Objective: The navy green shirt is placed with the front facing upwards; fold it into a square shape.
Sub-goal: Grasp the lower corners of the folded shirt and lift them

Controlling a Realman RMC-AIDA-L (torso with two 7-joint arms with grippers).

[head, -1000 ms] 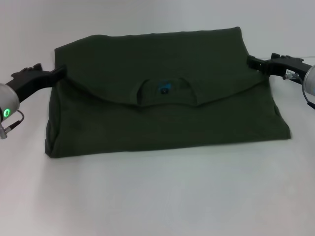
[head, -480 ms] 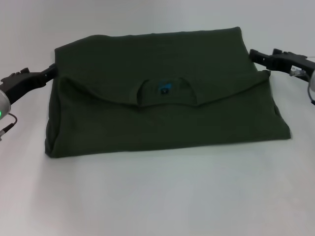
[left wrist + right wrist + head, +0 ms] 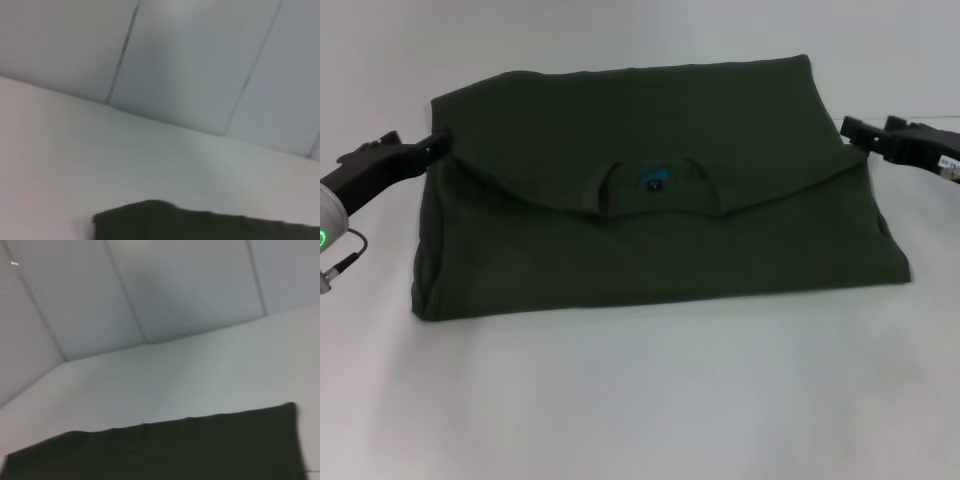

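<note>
The dark green shirt [image 3: 650, 240] lies on the white table as a wide folded bundle. Its upper part is folded down over the front, and the collar [image 3: 655, 186] with a small blue label shows in the middle. My left gripper [image 3: 438, 142] sits at the shirt's left edge, at the fold line, touching or nearly touching the cloth. On the other side, my right gripper [image 3: 848, 128] hovers just off the right edge, apart from the cloth. A dark strip of the shirt [image 3: 200, 225] shows in the left wrist view, and the shirt [image 3: 165, 450] also fills the lower right wrist view.
The white table [image 3: 640, 400] stretches in front of the shirt and to both sides. Pale wall panels [image 3: 190, 65] rise behind the table's far edge.
The right gripper has drawn away from the shirt's right edge, outward to the right. The left gripper pulled back a little, then came in again to the left edge. The shirt has not moved.
</note>
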